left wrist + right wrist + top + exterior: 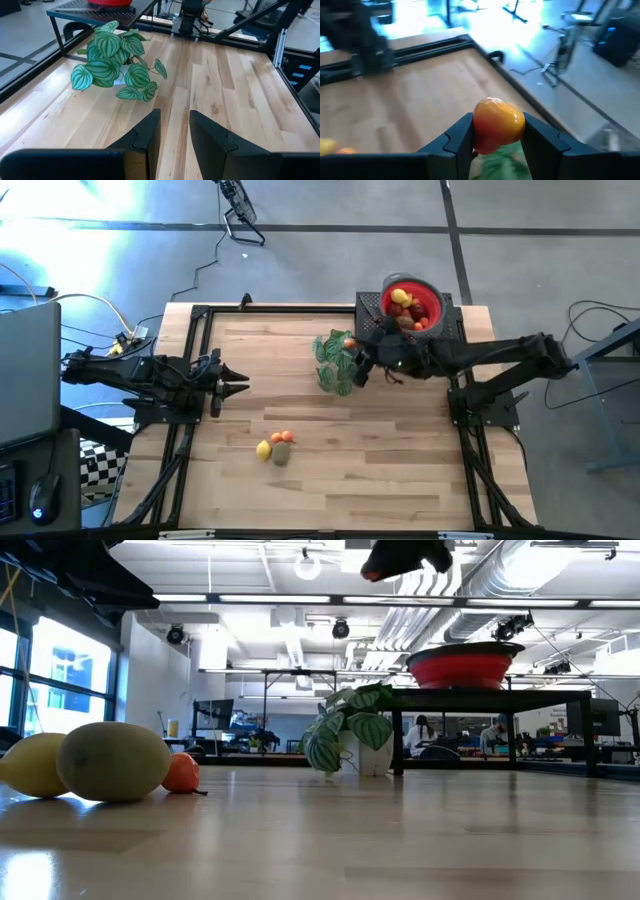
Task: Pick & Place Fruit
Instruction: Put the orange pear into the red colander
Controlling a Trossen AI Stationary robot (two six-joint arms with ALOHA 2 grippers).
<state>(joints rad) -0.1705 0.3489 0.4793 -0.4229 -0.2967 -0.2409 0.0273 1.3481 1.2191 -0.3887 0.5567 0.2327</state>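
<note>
Pale planked wood table (400, 450) – smooth, satin sheen, glossy orange-red fruit (498, 121), matt black jaws

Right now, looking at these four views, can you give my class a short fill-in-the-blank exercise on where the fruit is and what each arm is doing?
1. The right gripper grips an orange-red fruit between its ____.
2. The red bowl sits on a raised black ____, already holding several fruits.
3. Near the table's front edge a yellow lemon lies with a brown-green piece and ____ small orange pieces.
4. The left gripper holds ____.

Missing words: fingers; stand; two; nothing
</note>
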